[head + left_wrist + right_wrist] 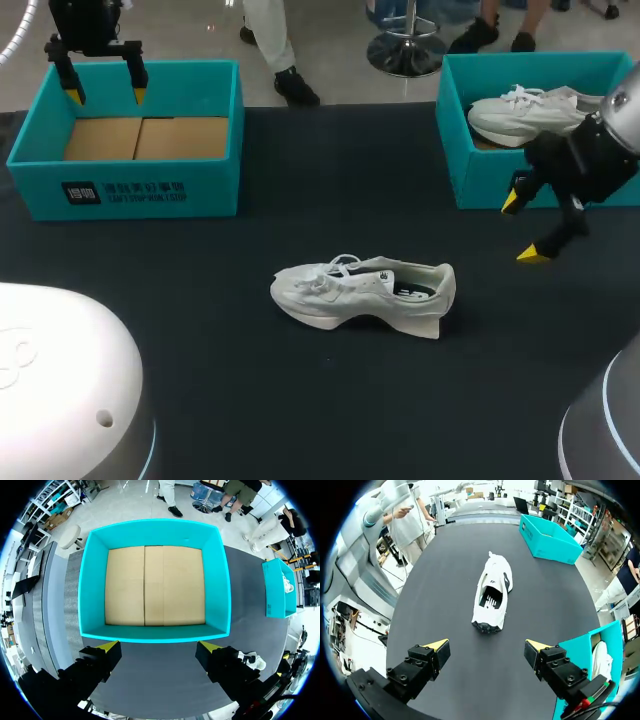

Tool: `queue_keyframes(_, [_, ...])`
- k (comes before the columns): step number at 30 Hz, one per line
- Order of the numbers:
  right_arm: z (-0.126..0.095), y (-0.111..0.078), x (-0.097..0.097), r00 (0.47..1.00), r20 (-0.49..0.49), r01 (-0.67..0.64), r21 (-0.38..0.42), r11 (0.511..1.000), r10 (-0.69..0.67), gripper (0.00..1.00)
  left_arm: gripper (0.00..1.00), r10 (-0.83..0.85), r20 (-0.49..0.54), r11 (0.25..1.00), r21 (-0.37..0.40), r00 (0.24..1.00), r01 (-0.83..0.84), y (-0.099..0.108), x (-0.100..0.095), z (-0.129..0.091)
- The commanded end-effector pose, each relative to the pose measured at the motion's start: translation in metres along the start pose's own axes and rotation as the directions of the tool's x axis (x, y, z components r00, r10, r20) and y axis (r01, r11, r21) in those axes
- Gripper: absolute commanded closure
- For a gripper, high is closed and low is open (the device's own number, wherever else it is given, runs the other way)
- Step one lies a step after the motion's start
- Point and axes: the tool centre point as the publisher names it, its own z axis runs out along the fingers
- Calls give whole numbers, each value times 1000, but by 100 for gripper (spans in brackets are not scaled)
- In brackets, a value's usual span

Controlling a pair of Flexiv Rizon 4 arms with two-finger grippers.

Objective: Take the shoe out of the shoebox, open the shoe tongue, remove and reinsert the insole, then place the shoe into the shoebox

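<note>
**Operator:** Shoe position and condition?

**Technician:** White shoe stands on its sole near the middle of the dark surface, outside both boxes. It is laced, and the opening shows a dark-printed insole.

**Operator:** Pincer status?

**Technician:** Left pincer: fingers apart, gripping nothing, above the left shoebox. Right pincer: fingers apart, gripping nothing, beside the right shoebox, which holds a second white shoe.

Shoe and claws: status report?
Left claw open above empty box. Right claw open, short of shoe. Shoe upright on table, nothing between.
</note>
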Motion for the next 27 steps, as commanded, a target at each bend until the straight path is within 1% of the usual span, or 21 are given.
queue_keyframes(1, [1,-5,4,1000,11,3,-115,993,-2,0,0,0,0,1000,0,1000,0,0,0,0])
queue_keyframes(11, [1,-5,4,1000,11,3,-115,993,-2,0,0,0,0,1000,0,1000,0,0,0,0])
queue_keyframes(12, [3,-9,3,1000,27,14,-144,989,-10,0,0,0,0,1000,0,1000,0,0,0,0])
queue_keyframes(15, [10,-21,-1,998,61,39,-186,982,-28,0,0,0,0,1000,0,1000,0,0,0,0])
queue_keyframes(19, [18,-41,-5,996,70,74,-256,964,-58,0,0,0,0,1000,0,1000,0,0,0,0])
queue_keyframes(22, [23,-55,-6,995,57,97,-246,965,-85,0,0,0,0,1000,0,1000,0,0,0,0])
queue_keyframes(25, [25,-70,-7,993,62,110,-276,955,-96,0,0,0,0,1000,0,1000,0,0,0,0])
queue_keyframes(27, [25,-78,-8,992,64,121,-275,954,-107,0,0,0,0,1000,0,1000,0,0,0,0])
